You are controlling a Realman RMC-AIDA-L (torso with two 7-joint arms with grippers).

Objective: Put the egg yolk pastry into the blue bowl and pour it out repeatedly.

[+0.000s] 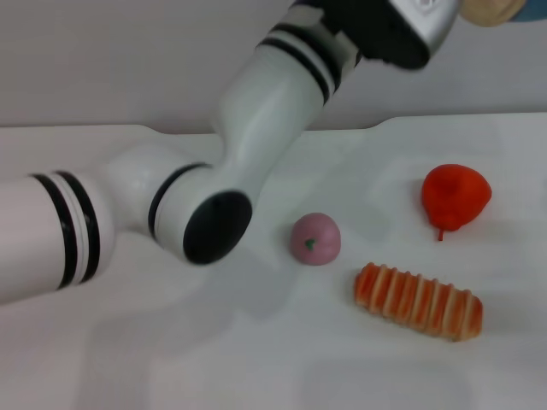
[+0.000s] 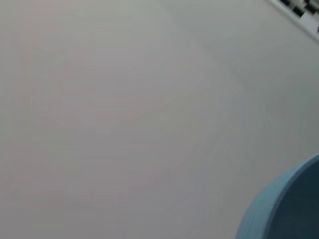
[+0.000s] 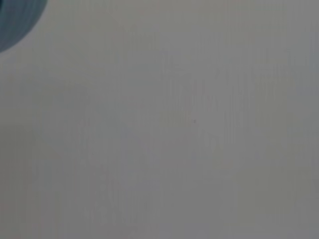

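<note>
Three loose items lie on the right half of the white surface (image 1: 128, 359): a pink ball (image 1: 314, 238) near the middle, a red fruit-shaped piece (image 1: 455, 196) toward the right edge, and a striped orange bread (image 1: 418, 301) nearer the front. The left arm (image 1: 214, 196) reaches up across the surface toward its far right corner, where the egg yolk pastry (image 1: 490, 10) shows at the blue bowl (image 2: 289, 209), lifted clear of the surface. Neither the left gripper nor the right one shows its fingers, so I cannot tell their state.
</note>
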